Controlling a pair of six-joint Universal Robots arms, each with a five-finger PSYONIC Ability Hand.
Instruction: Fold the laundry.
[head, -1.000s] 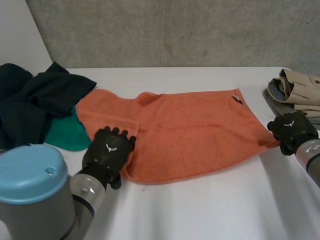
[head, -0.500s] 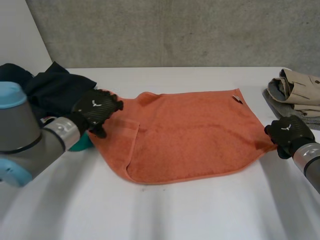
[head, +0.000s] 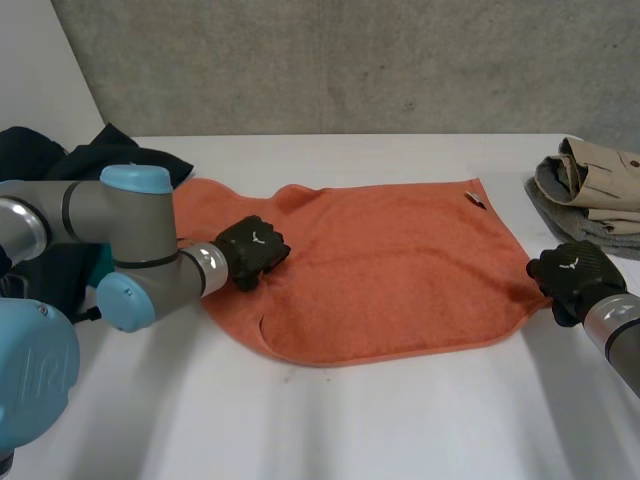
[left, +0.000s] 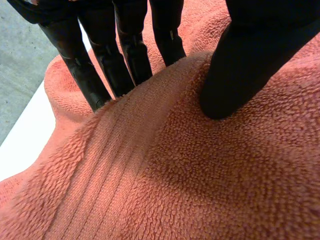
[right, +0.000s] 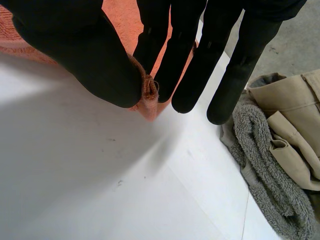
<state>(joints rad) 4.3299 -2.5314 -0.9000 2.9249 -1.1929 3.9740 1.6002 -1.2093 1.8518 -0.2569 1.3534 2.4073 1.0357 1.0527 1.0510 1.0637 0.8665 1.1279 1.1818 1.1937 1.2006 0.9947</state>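
Observation:
An orange towel (head: 400, 260) lies spread across the middle of the white table, its left part doubled over into a flap. My left hand (head: 252, 250) sits on that flap near the left edge. In the left wrist view its fingers (left: 125, 55) stand behind a raised fold of the towel (left: 200, 190) and the thumb presses the fold from the front, pinching it. My right hand (head: 572, 272) is at the towel's near right corner. In the right wrist view its thumb (right: 90, 50) and a finger pinch the corner (right: 149, 97) just above the table.
A heap of dark clothes (head: 60, 190) with a bit of green cloth (head: 100, 265) lies at the far left, partly behind my left arm. Folded beige and grey garments (head: 595, 180) are stacked at the right edge, close beside my right hand (right: 285, 130). A concrete wall rises behind.
My left hand moved over the towel's left part, then down onto the left flap, and closed on a fold. The right hand kept its corner.

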